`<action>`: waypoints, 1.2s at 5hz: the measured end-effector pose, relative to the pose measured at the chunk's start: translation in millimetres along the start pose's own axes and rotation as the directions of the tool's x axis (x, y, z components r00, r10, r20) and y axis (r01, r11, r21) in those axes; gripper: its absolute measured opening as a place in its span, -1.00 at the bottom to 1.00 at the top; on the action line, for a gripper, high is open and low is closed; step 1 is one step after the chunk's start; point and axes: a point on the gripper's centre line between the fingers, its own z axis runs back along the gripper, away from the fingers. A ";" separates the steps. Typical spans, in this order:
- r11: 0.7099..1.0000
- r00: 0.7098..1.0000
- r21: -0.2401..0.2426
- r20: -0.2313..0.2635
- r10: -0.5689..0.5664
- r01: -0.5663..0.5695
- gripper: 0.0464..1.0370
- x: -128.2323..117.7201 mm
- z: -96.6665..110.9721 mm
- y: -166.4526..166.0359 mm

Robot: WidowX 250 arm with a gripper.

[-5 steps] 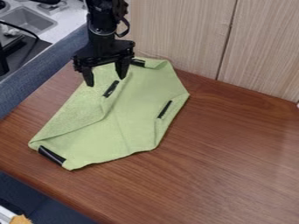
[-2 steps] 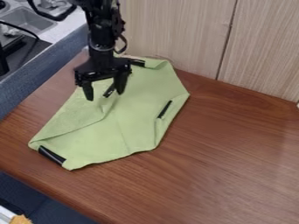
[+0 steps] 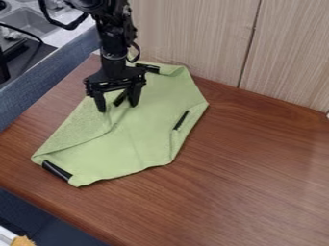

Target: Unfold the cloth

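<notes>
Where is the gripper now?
In the camera view, the gripper is left of centre, open over the upper left part of the green cloth.

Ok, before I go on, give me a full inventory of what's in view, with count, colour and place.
Cloth: one, light green, partly folded, on the table under the gripper
Strips on the cloth: four, black; lower left corner, right side, top edge, and between the gripper's fingers
Table: one, reddish-brown wood
Wall panelling: pale wood, one dark seam, behind the table
Band: one, blue-grey, along the table's left side
Counter: one, pale, upper left
Sink: one, grey, in the counter
Small object: one, tan, bottom left corner
Robot arm: one, black, from the top edge
Gripper: one, black, two fingers apart, over the cloth's upper left part
</notes>
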 end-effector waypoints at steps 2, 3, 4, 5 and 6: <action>1.000 1.000 0.007 0.011 0.001 -0.001 -0.33 1.1 0.2 0.3; 1.000 1.000 0.004 0.011 -0.008 0.008 -0.70 0.6 0.3 -1.1; 1.000 1.000 -0.007 0.010 -0.014 0.014 -0.92 -0.1 1.7 -3.1; 0.999 0.999 -0.040 0.043 -0.008 0.010 -0.97 2.3 19.4 -3.3; 0.997 0.997 -0.071 0.070 0.019 -0.014 -0.98 10.0 39.1 6.8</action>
